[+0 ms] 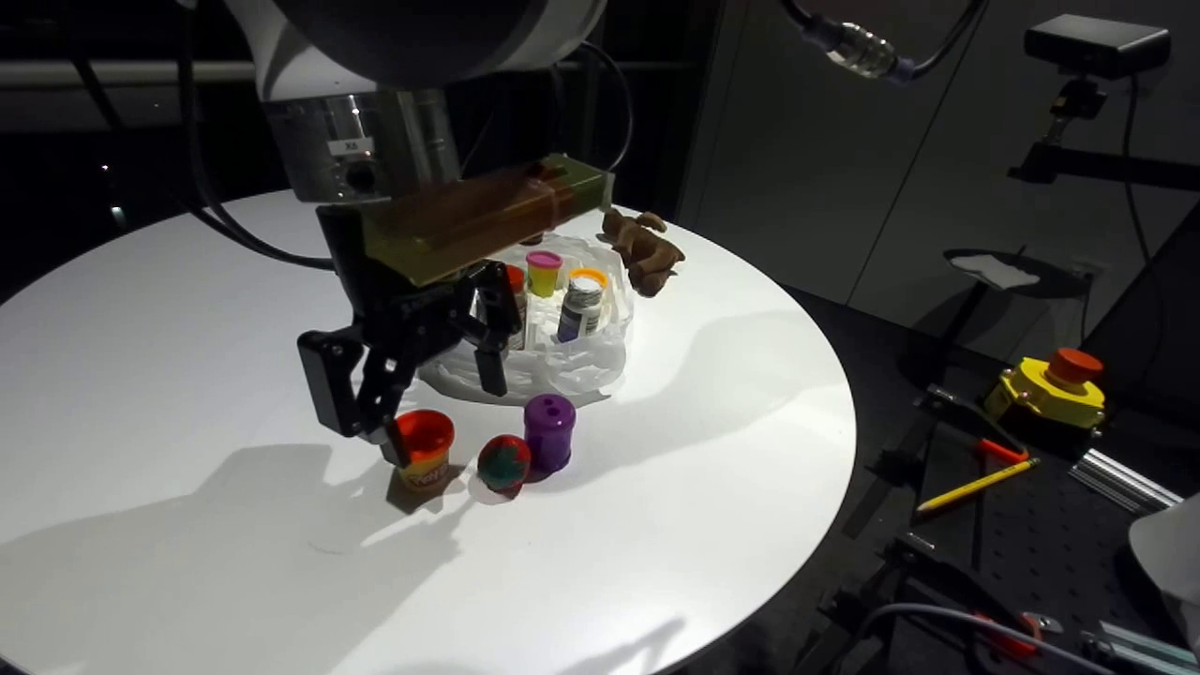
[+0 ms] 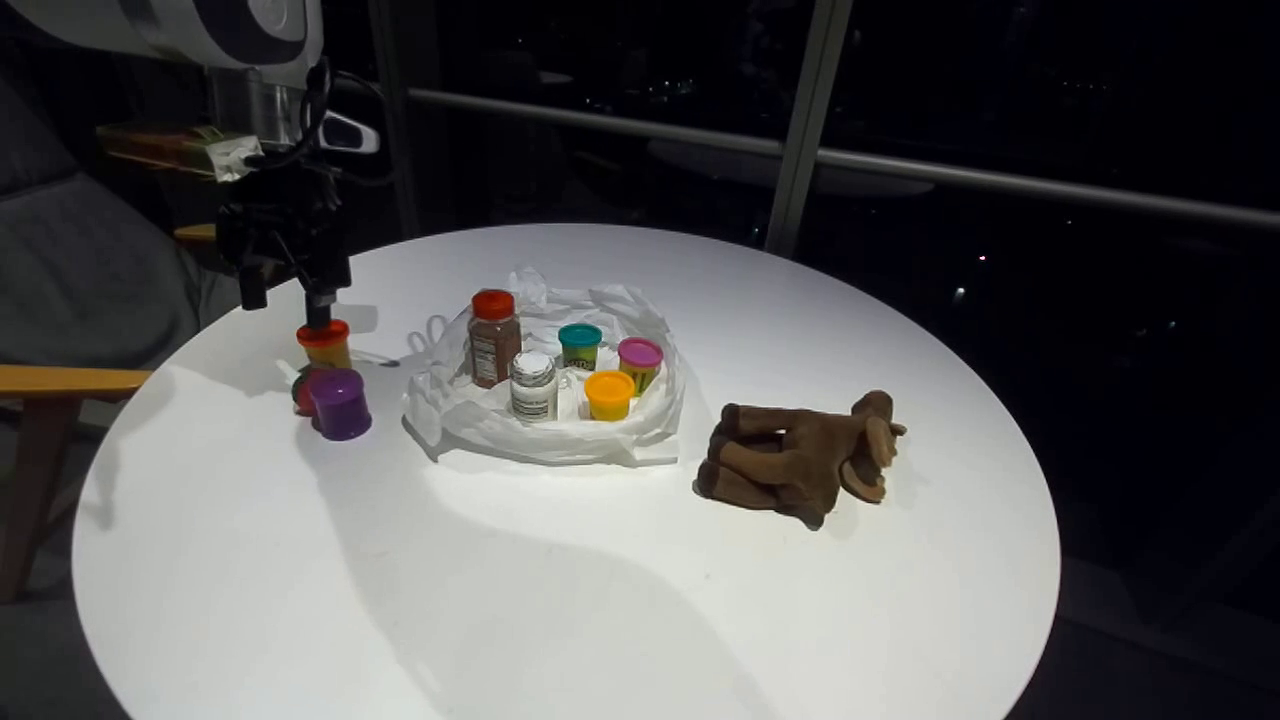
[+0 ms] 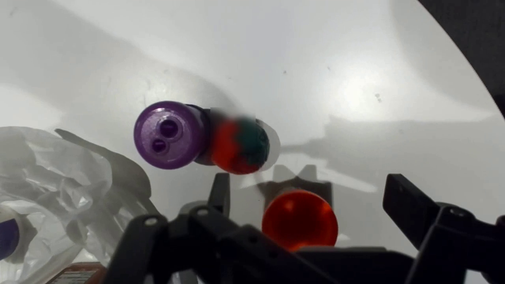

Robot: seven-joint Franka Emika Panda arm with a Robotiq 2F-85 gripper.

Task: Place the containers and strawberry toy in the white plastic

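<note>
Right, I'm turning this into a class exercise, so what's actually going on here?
A robot arm is working at a round white table. Its open gripper hangs over a red-topped Play-Doh tub, jaws apart on either side, nothing held. The strawberry toy and purple container sit nearby, also not yet in the white plastic, where a red-lidded jar, white bottle and three lidded tubs stand. A brown stuffed animal lies outside it too.

Bright table (image 1: 675,553), darkness around it.
In both exterior views it stands out against near-black; tiny lights (image 2: 960,294) dot the window (image 2: 1000,100). Soft-edged shadows spread in more than one direction. In the wrist view, glare whitens patches of tabletop, the tub (image 3: 300,221) glints, and the strawberry (image 3: 236,152) is smeared along its upper edge.
</note>
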